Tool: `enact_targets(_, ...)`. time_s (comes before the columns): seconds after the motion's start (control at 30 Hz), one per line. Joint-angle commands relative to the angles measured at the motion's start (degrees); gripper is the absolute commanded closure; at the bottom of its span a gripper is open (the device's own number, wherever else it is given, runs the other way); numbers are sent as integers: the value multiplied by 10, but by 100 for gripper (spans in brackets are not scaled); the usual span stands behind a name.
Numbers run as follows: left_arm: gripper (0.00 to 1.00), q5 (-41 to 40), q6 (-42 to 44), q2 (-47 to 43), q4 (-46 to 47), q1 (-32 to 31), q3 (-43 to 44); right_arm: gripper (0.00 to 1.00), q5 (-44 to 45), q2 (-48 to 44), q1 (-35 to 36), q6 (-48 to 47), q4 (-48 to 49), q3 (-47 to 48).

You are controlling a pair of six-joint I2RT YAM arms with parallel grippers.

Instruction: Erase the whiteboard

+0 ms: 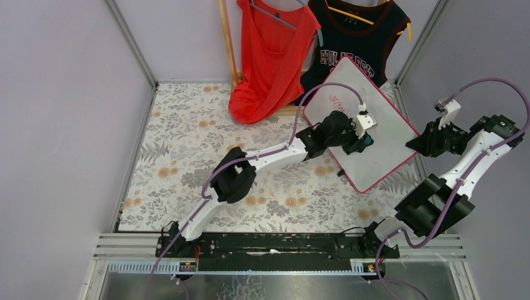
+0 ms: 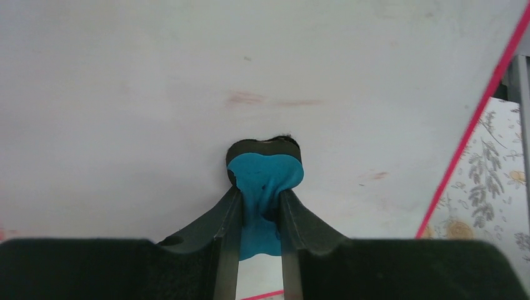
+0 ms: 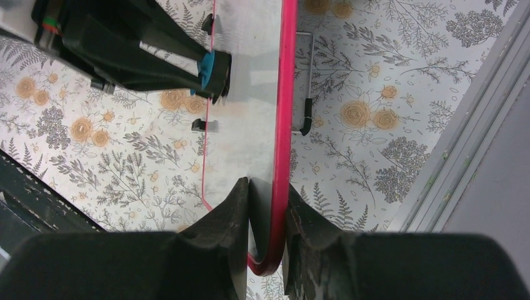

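Two grips in play. Near, centre right of the top view: pinches the whiteboard (image 1: 390,147) by its pink rim with the right gripper (image 3: 265,187), above the floral tablecloth (image 1: 187,131). Farther in: squeezes a blue eraser (image 2: 265,174) in the left gripper (image 2: 259,195), pressed against the white face. Beyond, upper middle: shows faint red writing (image 1: 337,100), seemingly smudged, then a red top (image 1: 265,56) and a dark jersey (image 1: 356,53) hanging.

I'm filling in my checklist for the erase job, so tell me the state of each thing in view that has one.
whiteboard: propped at a tilt, red writing left near its top.
eraser: pinched between the fingers, pressed on the board.
left end effector: shut on the eraser.
right end effector: shut on the whiteboard's frame.
red top: hanging on a hanger.
dark jersey: hanging on a hanger.
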Motion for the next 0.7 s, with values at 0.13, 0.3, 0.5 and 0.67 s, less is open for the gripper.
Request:
enact_targets(0.13, 92, -37, 61, 28, 22, 79, 35, 100, 83, -24, 39, -65, -43, -40)
enact_targets(0.3, 92, -40, 75, 41, 46, 116, 34, 100, 85, -27, 42, -65, -43, -45)
enact_targets(0.5, 90, -47, 81, 86, 74, 167, 92, 100, 88, -30, 46, -62, -43, -48)
enact_targets(0.67, 90, -42, 52, 128, 94, 207, 151, 100, 95, -39, 51, -64, -43, -60)
